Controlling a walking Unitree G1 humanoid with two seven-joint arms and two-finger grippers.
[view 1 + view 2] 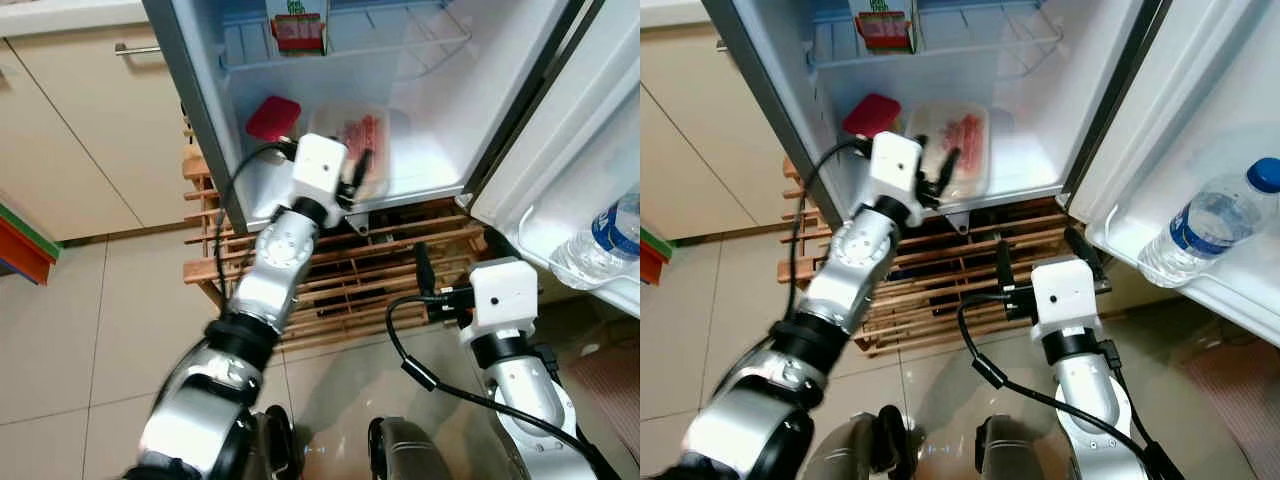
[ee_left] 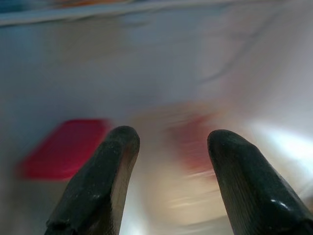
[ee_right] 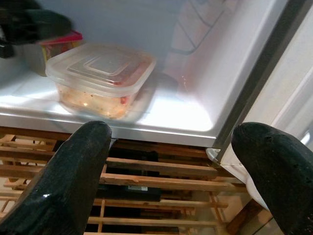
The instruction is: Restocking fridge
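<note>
1. Left eye view: the open fridge [image 1: 420, 150] takes up the upper centre of the frame. On its bottom shelf lie a clear lidded container [image 1: 375, 140] of reddish food and, to its left, a red-lidded box [image 1: 272, 117]. A carton [image 1: 297, 25] stands on the wire shelf at the top. The left gripper [image 1: 362, 170] reaches in at the container's near edge; whether it touches cannot be told. The right gripper [image 1: 424, 268] hangs lower right, before a wooden rack [image 1: 330, 275] under the fridge.
2. Right eye view: at the right edge, a water bottle [image 1: 1210, 225] lies tilted in the door shelf [image 1: 1120, 250].
3. Left wrist view: blurred. The left fingers [image 2: 102, 181] stand apart with nothing between them; a red shape and a pale reddish one lie beyond.
4. Right wrist view: the right fingers [image 3: 73, 181] are spread wide, empty, at the lower frame. The container sits upper left on the white shelf, the rack's slats below it.
</note>
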